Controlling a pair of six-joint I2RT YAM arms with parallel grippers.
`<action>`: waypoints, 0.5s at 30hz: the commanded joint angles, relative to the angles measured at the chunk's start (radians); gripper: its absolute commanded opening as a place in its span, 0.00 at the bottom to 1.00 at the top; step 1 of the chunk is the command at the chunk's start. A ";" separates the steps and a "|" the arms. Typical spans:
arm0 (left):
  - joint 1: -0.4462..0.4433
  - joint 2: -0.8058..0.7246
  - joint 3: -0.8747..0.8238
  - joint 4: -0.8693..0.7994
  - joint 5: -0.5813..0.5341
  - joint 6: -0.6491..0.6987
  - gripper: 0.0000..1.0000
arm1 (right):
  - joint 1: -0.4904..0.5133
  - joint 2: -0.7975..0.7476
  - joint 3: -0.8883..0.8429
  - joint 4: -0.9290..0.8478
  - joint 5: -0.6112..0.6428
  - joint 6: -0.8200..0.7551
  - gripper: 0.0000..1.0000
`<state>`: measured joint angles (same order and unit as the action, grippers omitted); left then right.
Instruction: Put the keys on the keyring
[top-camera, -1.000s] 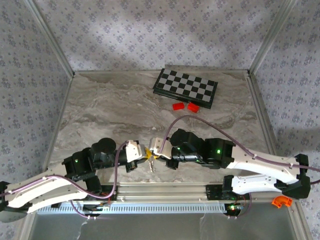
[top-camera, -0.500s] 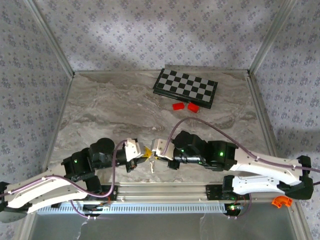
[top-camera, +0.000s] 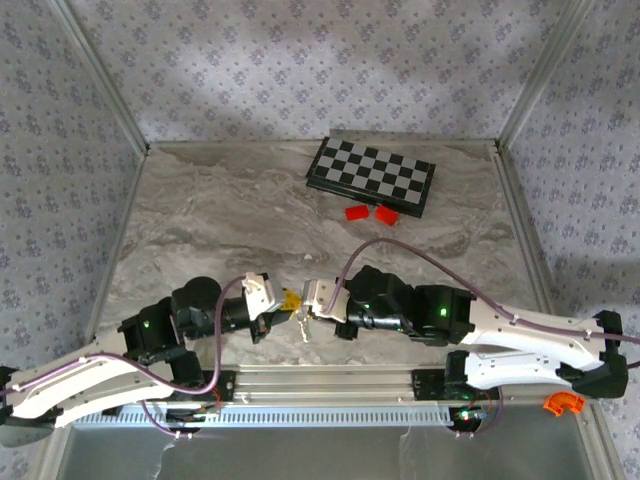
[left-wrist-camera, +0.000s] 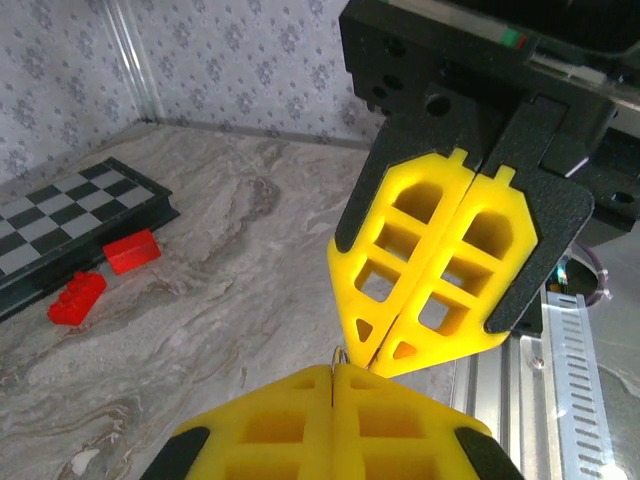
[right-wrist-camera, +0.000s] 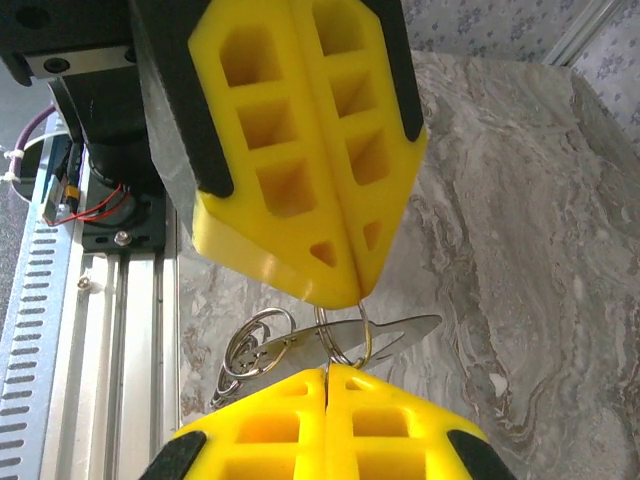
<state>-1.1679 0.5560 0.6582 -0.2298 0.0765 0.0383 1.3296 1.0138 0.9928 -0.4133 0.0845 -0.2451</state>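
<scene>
Left hand (right-wrist-camera: 340, 280) clamped shut on keyring (right-wrist-camera: 367, 335), right hand (right-wrist-camera: 327, 385) pinched shut tip-to-tip against it, whether on keyring or key (right-wrist-camera: 405, 327) unclear. Both held well above counter's front half, probably so key dangles free for threading.

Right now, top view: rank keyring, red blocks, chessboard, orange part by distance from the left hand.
1. keyring, hanging at the tips of the left hand.
2. red blocks, toward the back, right of centre.
3. chessboard, just behind them, by the back wall.
4. orange part, near right corner, beside the right arm's base.
</scene>
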 joint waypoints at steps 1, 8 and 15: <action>-0.004 -0.057 -0.014 0.135 -0.038 -0.018 0.00 | 0.008 -0.026 -0.026 -0.023 0.023 0.007 0.00; -0.005 -0.098 -0.084 0.216 -0.057 -0.011 0.00 | 0.000 -0.058 -0.044 0.024 0.004 0.031 0.18; -0.005 -0.140 -0.138 0.299 -0.019 -0.001 0.00 | -0.017 -0.098 -0.033 0.010 -0.074 0.080 0.31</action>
<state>-1.1728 0.4408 0.5308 -0.0387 0.0399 0.0353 1.3228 0.9569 0.9588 -0.3855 0.0578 -0.2005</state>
